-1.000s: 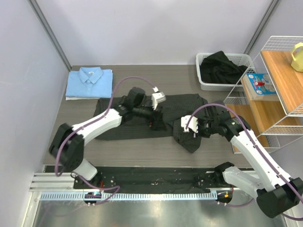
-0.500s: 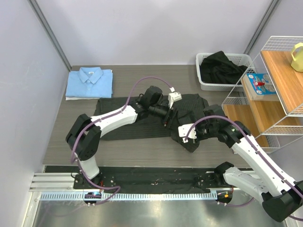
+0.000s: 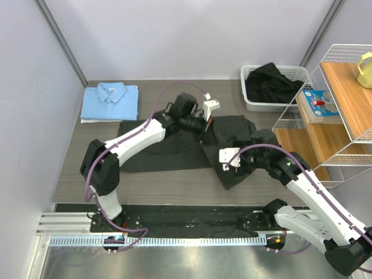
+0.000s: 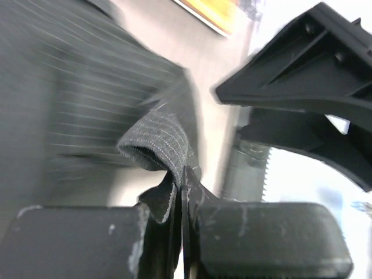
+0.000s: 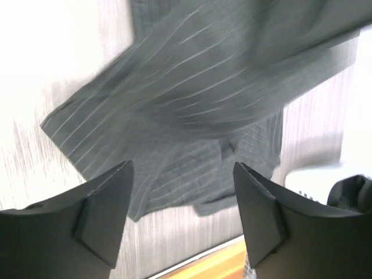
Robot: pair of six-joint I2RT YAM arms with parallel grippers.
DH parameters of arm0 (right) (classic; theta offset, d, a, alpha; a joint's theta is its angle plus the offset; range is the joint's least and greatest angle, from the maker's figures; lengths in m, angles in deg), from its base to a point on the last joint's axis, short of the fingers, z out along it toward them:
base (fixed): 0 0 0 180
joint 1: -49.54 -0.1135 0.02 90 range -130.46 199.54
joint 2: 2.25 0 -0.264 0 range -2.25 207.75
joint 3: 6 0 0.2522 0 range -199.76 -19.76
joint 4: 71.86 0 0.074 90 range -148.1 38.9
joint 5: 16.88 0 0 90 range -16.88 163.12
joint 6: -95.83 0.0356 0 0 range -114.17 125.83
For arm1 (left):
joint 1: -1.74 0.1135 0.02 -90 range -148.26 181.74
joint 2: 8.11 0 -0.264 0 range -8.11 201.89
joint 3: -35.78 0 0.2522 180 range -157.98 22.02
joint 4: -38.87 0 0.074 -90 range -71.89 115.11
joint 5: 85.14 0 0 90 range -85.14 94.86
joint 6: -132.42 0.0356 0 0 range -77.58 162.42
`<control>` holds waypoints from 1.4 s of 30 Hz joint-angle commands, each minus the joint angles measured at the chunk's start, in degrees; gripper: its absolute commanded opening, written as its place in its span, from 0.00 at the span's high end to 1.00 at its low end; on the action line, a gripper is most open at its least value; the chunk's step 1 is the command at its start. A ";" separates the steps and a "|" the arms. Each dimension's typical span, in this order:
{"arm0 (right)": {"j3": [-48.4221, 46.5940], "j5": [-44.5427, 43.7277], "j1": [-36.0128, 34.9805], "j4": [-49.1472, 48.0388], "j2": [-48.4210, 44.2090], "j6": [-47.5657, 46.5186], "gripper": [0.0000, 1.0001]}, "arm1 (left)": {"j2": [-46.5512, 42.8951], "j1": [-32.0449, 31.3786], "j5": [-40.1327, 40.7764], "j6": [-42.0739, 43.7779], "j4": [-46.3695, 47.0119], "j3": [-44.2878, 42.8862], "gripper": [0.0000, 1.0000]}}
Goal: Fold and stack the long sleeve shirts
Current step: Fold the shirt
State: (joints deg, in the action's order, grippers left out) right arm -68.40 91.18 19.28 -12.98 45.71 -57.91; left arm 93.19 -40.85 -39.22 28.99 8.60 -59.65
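no legible text, shelf box (image 3: pixel 318 103) print unreadable

Overhead and close, blurred wrist views apparently share pinstriped trousers (image 3: pixel 174 157).

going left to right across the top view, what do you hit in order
blue shirt → left gripper → right gripper → basket → shelf. The pinstriped trousers spread under both grippers, so they have no clear place in the order.
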 commanded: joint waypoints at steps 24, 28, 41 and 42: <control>-2.51 0.30 16.46 -1.62 16.36 20.15 0.58 | 1.62 16.04 35.28 40.59 13.78 -19.14 1.00; -2.33 0.04 16.81 -3.28 22.94 20.94 0.61 | 0.13 18.15 35.56 39.45 16.25 -17.47 1.00; -5.49 -5.06 20.06 -11.28 41.76 26.30 0.74 | -4.97 20.26 25.97 40.59 16.16 -7.54 1.00; -5.76 -4.88 20.76 -11.55 43.42 26.65 0.74 | -4.88 20.70 25.62 40.15 16.25 -7.37 1.00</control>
State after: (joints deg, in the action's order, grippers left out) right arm -71.09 87.38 38.28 -21.07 86.30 -34.22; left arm 91.76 -21.07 -10.00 68.66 20.80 -68.00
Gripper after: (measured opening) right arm 0.268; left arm 0.006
